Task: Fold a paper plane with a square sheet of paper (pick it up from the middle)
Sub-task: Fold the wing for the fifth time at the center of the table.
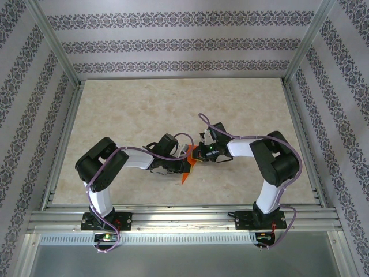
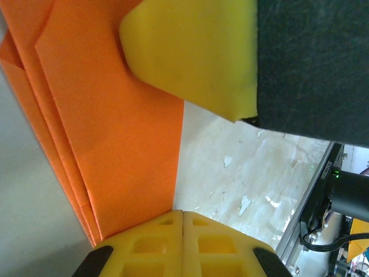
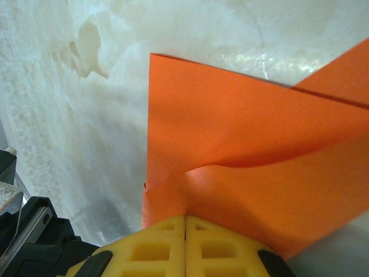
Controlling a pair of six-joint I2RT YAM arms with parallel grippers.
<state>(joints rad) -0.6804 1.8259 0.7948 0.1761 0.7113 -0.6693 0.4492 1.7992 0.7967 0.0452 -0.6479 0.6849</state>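
The sheet of paper (image 1: 185, 174) is bright orange and folded into a narrow layered shape; it sits between the two grippers at the middle of the table. In the left wrist view the paper (image 2: 115, 144) shows stacked folded edges on its left side. My left gripper (image 2: 183, 212) is shut, its tips against the paper's lower right edge, with no paper visible in the seam. My right gripper (image 3: 185, 218) is shut on the paper (image 3: 242, 127), which buckles where it enters the jaws. One right finger pad (image 2: 190, 52) lies on the paper's upper part. From above, the left gripper (image 1: 183, 165) and right gripper (image 1: 199, 153) almost touch.
The pale marbled table (image 1: 173, 109) is bounded by aluminium rails, with one rail (image 1: 179, 214) running along the near edge in front of the arm bases. Patterned walls stand at the back and on both sides.
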